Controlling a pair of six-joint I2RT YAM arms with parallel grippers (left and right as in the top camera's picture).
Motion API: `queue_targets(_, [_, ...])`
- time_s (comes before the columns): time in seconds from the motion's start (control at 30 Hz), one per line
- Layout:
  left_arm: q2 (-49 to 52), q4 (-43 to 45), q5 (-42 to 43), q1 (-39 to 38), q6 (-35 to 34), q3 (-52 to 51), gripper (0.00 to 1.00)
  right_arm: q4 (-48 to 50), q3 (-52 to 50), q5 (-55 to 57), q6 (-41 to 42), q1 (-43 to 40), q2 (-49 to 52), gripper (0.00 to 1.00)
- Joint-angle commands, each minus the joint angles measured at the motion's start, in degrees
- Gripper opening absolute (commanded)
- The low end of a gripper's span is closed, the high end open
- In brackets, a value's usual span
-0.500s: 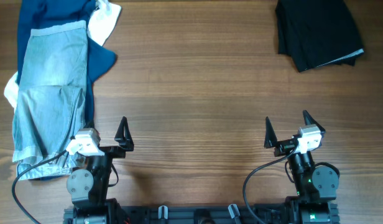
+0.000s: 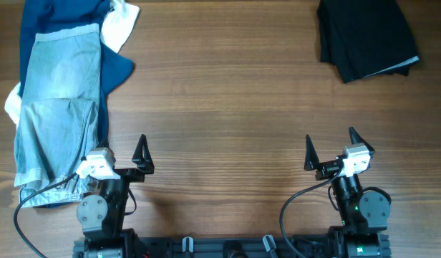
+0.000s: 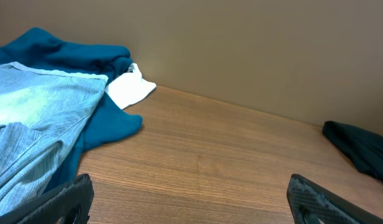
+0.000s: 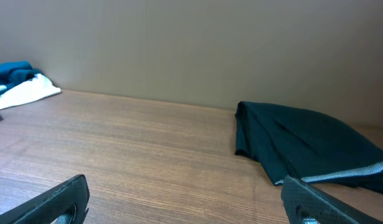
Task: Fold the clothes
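Overhead: left gripper [image 2: 120, 161] and right gripper [image 2: 331, 149] are both spread wide, holding nothing. The faded denim shorts [image 2: 59, 107] lie flat at the table's far left, on a navy shirt [image 2: 117, 68]. Left wrist: soft, wrinkly denim. Right wrist: black folded garment [image 4: 303, 143] on the smooth wood table [image 4: 148, 155].

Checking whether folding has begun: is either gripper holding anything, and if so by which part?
Nothing is held. The left gripper and the right gripper both stand open and empty; the denim shorts lie ungripped on the blue shirt.
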Motion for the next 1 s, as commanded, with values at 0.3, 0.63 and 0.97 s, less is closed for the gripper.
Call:
queue_targets(0.3, [-0.1,0.0,0.1,0.1,0.1,-0.4,1.00,0.2,-0.1,0.6,0.9,0.2,0.3,1.00])
queue_targets(0.63, [-0.1,0.0,0.1,0.1,0.1,-0.4,1.00,0.2,-0.1,0.6,0.9,0.2,0.3,1.00])
queue_targets(0.97, [-0.1,0.2,0.1,0.1,0.1,-0.4,1.00,0.3,-0.1,1.2,0.9,0.2,0.3,1.00])
